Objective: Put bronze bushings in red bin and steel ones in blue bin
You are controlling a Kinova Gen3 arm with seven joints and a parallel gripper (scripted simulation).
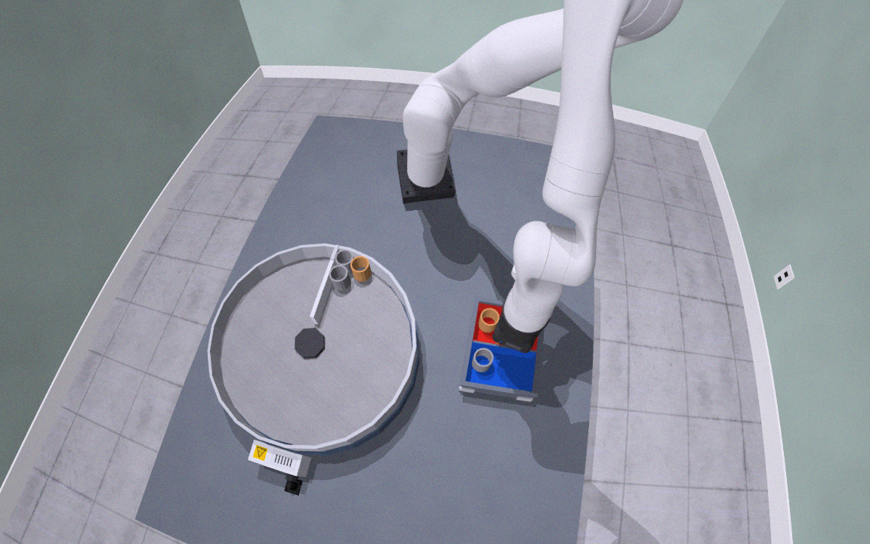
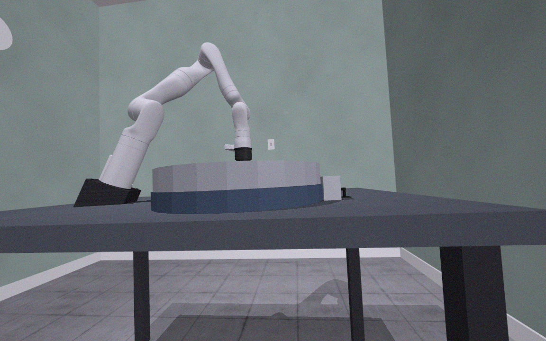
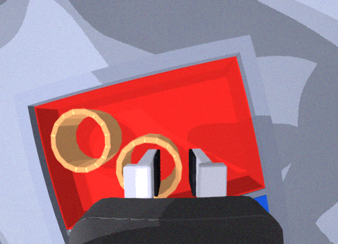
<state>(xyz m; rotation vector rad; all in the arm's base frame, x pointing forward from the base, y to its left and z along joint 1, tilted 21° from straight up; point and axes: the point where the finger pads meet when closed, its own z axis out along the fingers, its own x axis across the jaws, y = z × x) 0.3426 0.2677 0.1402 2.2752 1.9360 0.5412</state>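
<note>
In the wrist view my gripper [image 3: 174, 165] hangs over the red bin [image 3: 155, 131] with its fingers parted, so it is open. A bronze bushing sits right under the fingers, its right wall in the gap between them and the left finger over its bore. A second bronze bushing [image 3: 84, 139] lies in the bin's left corner. In the top view the black gripper body [image 1: 516, 335] covers part of the red bin [image 1: 502, 324]. The blue bin [image 1: 500, 369] holds one steel bushing [image 1: 482, 366]. On the turntable [image 1: 313, 346], two steel bushings [image 1: 338, 275] and one bronze bushing [image 1: 360, 266] stand by the divider.
A straight divider bar [image 1: 323, 284] runs from the turntable rim toward its black hub [image 1: 309, 343]. A raised rim rings the turntable. A control box with a warning label [image 1: 277, 460] sits at its front. The arm's base [image 1: 425, 183] is bolted at the table's far side.
</note>
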